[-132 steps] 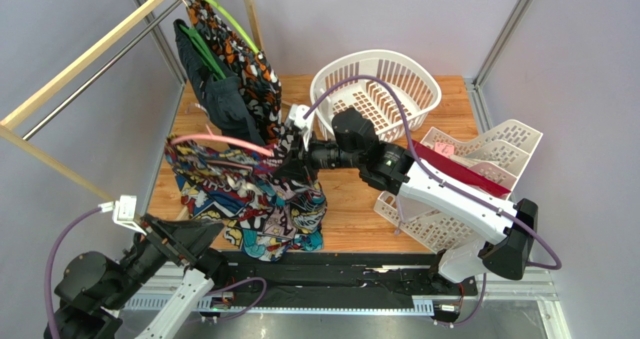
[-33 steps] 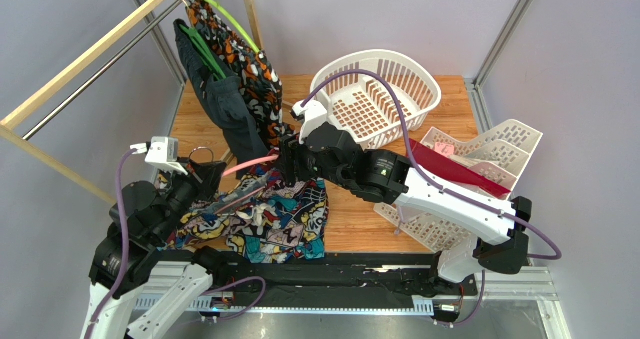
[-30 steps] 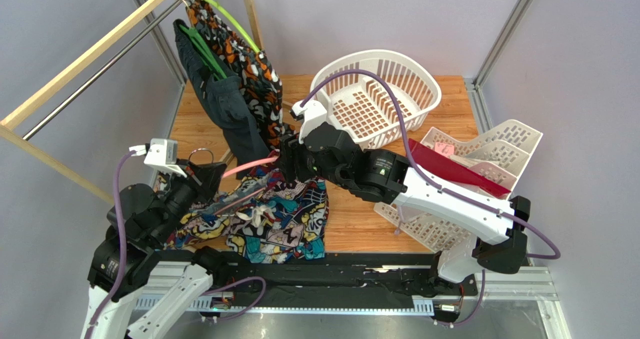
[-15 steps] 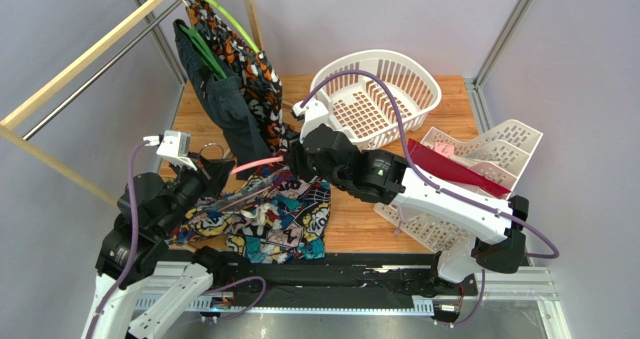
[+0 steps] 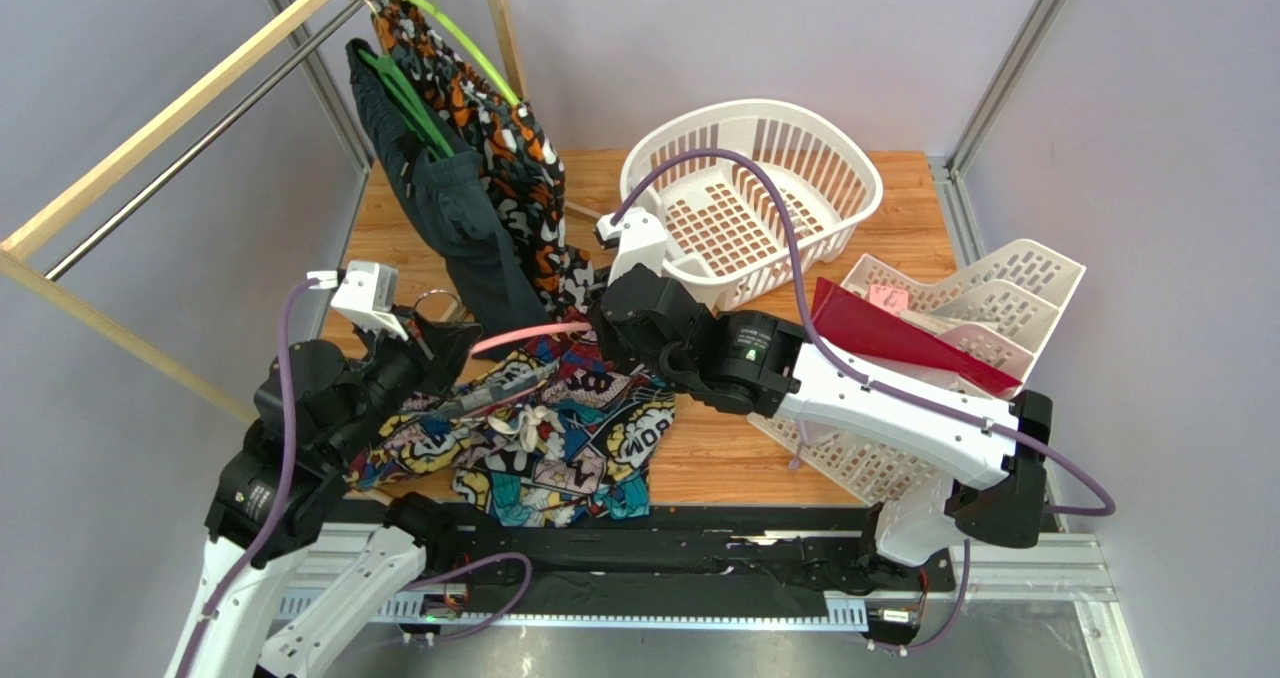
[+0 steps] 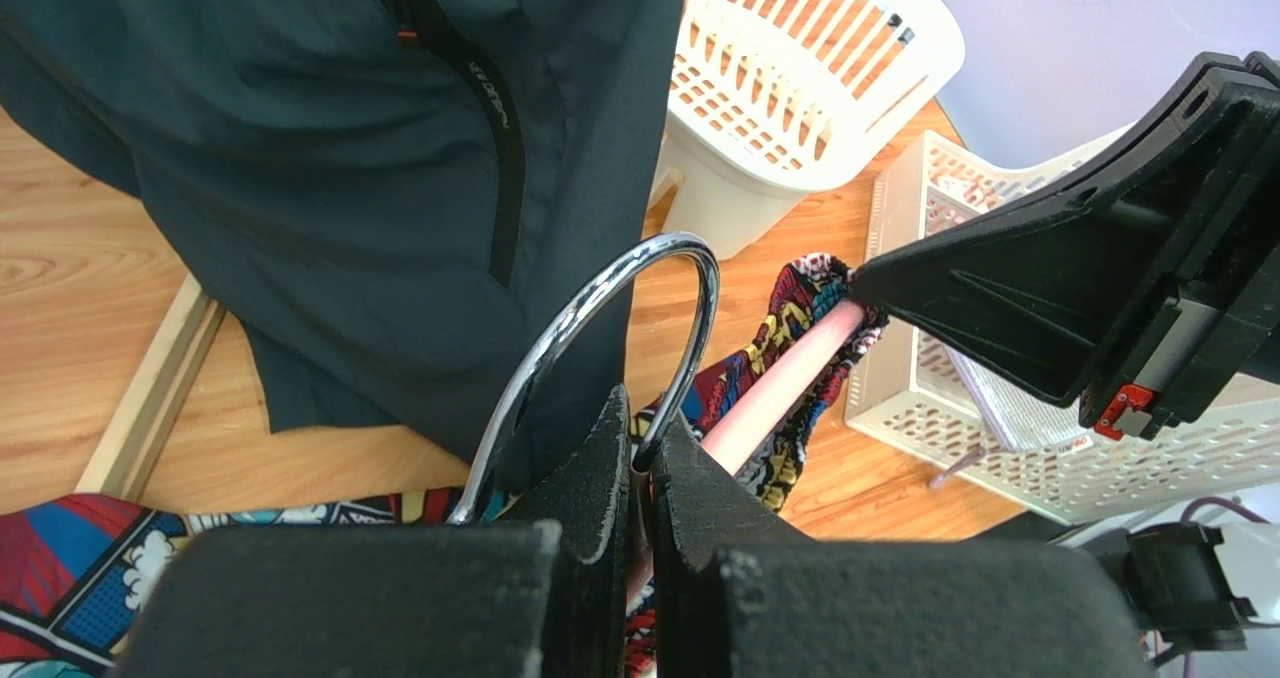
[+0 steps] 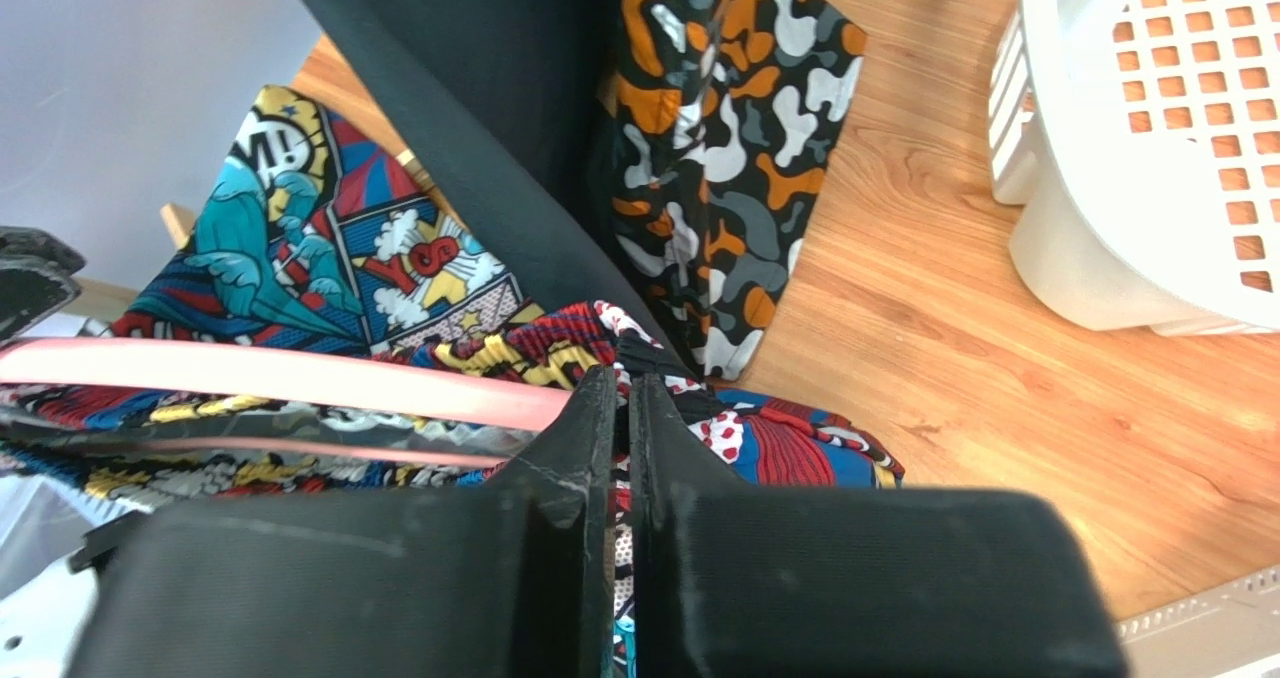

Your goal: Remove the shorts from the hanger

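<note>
The multicolour printed shorts (image 5: 526,431) lie bunched on the wooden table, still threaded on the pink hanger (image 5: 529,335). My left gripper (image 5: 433,342) is shut on the hanger's metal hook (image 6: 601,303), which rises between its fingers; the pink arm (image 6: 781,386) runs off to the right of it. My right gripper (image 5: 604,333) sits at the hanger's right end. In the right wrist view its jaws (image 7: 624,393) are pressed together on a fold of the shorts (image 7: 796,446) right beside the pink arm (image 7: 301,378).
A dark charcoal garment (image 5: 436,198) and an orange-black-white one (image 5: 504,138) hang from green hangers on the rail (image 5: 181,108), just behind the shorts. A white laundry basket (image 5: 759,168) stands at the back. White trays (image 5: 962,318) with a red sheet (image 5: 887,333) are at the right.
My right gripper has closed on the shorts' cloth by the hanger's end. The left arm has moved toward the back of the table and now holds the hook, and the shorts lie in about the same place.
</note>
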Action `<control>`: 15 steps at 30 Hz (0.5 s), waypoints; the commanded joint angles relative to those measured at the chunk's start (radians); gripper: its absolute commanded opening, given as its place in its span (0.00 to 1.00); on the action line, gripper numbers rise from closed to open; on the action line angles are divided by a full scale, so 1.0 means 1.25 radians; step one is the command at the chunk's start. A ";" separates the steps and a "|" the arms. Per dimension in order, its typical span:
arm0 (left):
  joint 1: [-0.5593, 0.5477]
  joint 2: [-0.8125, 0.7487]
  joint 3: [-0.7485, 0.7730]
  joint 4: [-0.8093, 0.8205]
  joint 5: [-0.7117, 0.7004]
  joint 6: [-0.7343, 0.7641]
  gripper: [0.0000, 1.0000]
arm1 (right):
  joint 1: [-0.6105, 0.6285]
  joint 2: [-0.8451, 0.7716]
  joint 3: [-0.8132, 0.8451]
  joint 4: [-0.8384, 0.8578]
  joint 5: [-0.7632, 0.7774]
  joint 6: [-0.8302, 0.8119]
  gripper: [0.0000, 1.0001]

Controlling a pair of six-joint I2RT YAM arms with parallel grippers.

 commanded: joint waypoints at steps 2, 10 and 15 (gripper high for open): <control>-0.001 -0.024 0.005 0.112 0.013 -0.056 0.00 | -0.005 -0.035 -0.041 0.002 0.090 0.038 0.00; -0.001 -0.050 0.006 0.110 -0.052 -0.086 0.00 | -0.005 -0.096 -0.149 0.013 0.193 0.062 0.00; -0.001 -0.068 0.003 0.110 -0.104 -0.103 0.00 | -0.011 -0.167 -0.232 0.045 0.239 0.067 0.00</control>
